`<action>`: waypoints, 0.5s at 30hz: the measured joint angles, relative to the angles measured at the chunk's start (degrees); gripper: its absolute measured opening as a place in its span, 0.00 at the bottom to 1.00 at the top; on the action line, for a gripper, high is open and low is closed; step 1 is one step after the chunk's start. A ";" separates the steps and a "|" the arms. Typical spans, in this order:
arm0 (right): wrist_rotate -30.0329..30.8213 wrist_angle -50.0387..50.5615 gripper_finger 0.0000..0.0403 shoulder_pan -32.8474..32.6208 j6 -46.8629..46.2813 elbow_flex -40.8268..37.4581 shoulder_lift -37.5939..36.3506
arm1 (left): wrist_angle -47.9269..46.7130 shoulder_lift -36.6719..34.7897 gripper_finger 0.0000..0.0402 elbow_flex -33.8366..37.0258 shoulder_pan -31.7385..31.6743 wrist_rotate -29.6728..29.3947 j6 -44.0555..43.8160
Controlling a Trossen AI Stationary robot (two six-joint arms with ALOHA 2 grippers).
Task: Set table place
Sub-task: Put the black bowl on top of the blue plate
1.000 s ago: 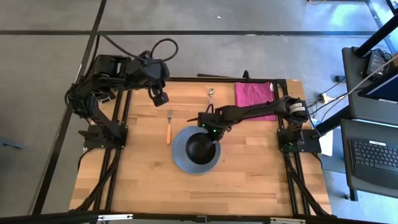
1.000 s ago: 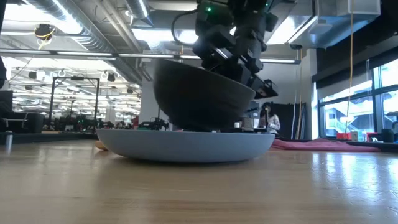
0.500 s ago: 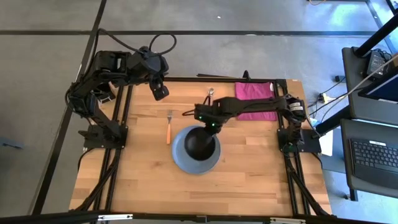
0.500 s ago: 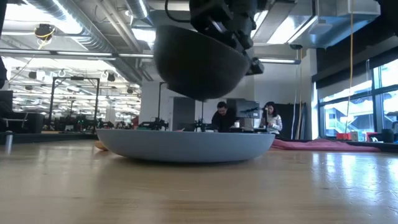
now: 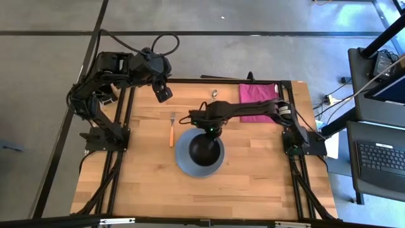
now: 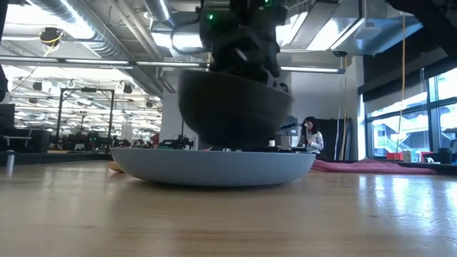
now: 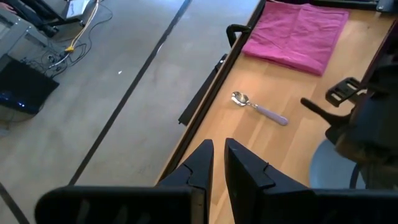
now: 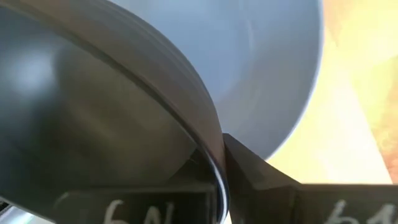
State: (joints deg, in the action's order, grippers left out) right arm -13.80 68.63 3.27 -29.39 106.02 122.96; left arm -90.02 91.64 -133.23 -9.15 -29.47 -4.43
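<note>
The round grey-blue plate lies mid-table, and also shows in the low view. My right gripper is shut on the black bowl, which sits upright over the plate's middle. In the low view the bowl has its bottom down at the plate's rim level; whether it touches, I cannot tell. The orange-handled fork lies left of the plate. The purple-handled spoon lies near the far edge. My left gripper is shut and empty above the far left. My right gripper holds the bowl's rim on its far side, one finger inside the bowl and one finger outside. The fingers come from above, pointing down. The bowl stays upright, nearly level, over the plate.
A folded pink cloth lies at the table's far right. The black frame edges the tabletop. Bare wood shows along the near half of the table. People sit in the room beyond the table.
My right gripper lifted the bowl clear of the plate, where it had sat tilted, then brought it down again, nearly level. My left gripper has drawn slightly toward the far edge.
</note>
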 joint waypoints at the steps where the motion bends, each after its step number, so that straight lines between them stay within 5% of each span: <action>1: -0.29 0.10 0.02 0.00 0.26 0.00 0.43 | 0.01 0.00 0.08 0.00 0.00 0.00 0.00; 15: -1.35 -0.77 0.03 0.00 1.58 0.02 4.81 | 0.00 0.00 0.08 0.00 0.00 -0.02 -0.07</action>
State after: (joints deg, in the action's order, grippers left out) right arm -15.16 67.86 3.27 -27.82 106.04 127.76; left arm -90.02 91.64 -133.23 -9.15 -29.50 -4.49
